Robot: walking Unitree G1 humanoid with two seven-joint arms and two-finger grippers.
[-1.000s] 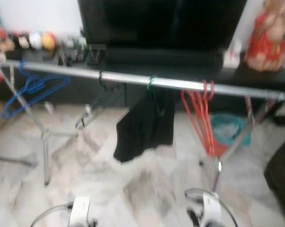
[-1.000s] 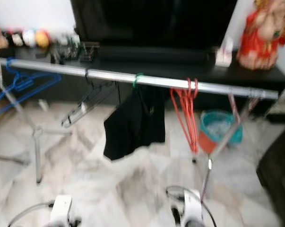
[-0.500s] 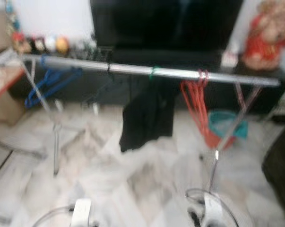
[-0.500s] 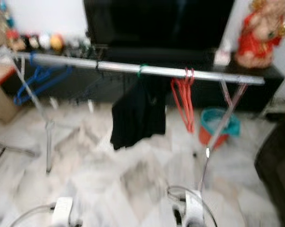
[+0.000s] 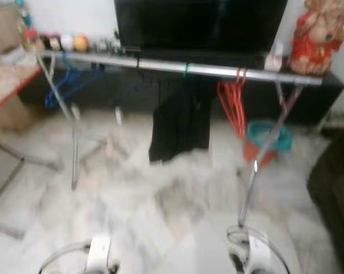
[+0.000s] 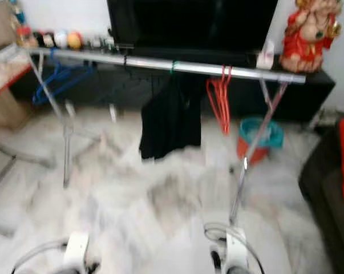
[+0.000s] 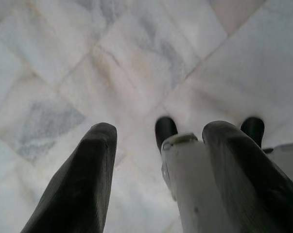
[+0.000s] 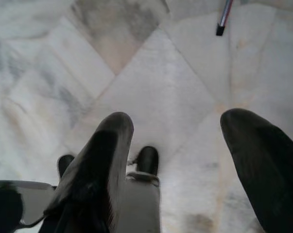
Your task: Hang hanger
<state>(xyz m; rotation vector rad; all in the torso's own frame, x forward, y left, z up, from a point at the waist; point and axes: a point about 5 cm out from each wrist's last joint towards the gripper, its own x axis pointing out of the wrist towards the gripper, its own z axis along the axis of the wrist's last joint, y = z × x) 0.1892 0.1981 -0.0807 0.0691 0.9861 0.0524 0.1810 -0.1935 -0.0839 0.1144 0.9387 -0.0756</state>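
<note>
- The rail [image 5: 194,69] of the drying rack is seen far ahead, its long axis running left to right; red hangers [image 5: 233,101], a black garment [image 5: 180,123] and a blue hanger [image 5: 66,85] are hung on it.
- Both arms are held low and near: the left gripper [image 7: 156,184] and right gripper [image 8: 185,165] are spread wide and empty over the marble floor [image 8: 136,63].
- The red hangers lie nearer the right arm.
- Detail is lost to blur; which hanger is meant cannot be told.
</note>
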